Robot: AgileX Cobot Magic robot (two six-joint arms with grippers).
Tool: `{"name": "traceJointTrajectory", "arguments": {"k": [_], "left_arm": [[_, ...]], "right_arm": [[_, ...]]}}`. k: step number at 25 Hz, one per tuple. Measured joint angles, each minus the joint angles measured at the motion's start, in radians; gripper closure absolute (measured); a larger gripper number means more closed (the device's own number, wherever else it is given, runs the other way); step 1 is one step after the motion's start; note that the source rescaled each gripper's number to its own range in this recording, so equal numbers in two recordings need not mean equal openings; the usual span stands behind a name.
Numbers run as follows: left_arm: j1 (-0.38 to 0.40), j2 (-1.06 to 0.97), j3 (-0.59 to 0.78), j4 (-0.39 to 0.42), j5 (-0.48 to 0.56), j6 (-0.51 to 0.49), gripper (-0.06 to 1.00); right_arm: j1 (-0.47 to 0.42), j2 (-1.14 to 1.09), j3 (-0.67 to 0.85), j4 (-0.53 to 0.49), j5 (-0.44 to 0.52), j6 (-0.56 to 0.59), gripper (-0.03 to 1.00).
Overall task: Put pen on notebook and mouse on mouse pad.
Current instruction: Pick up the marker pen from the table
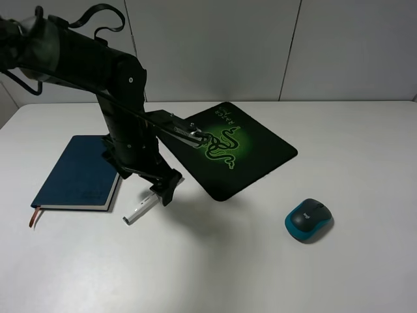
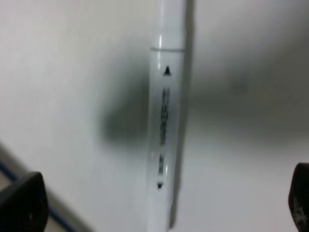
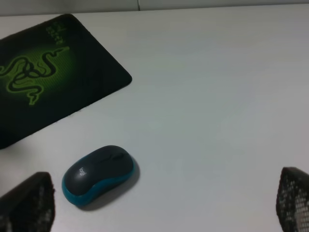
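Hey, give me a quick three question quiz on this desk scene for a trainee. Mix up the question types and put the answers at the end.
1. True or false: the mouse sits on the mouse pad.
2. What does the open left claw straddle? A) pen B) mouse C) mouse pad
3. Fill in: the pen lies on the table beside the ____.
Key: 1 false, it sits on the table, off the pad; 2 A; 3 notebook.
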Motion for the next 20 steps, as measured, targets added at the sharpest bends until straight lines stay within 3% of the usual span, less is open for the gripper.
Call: {"name": "traceJointTrajectory", "arguments": {"k": [20], "left_arm": [[0.000, 0.116, -0.001, -0.039, -0.124, 0.051, -0.05]], "right_arm": [[0.000, 0.000, 0.000, 0.003, 0.000, 0.000, -0.03]]}}
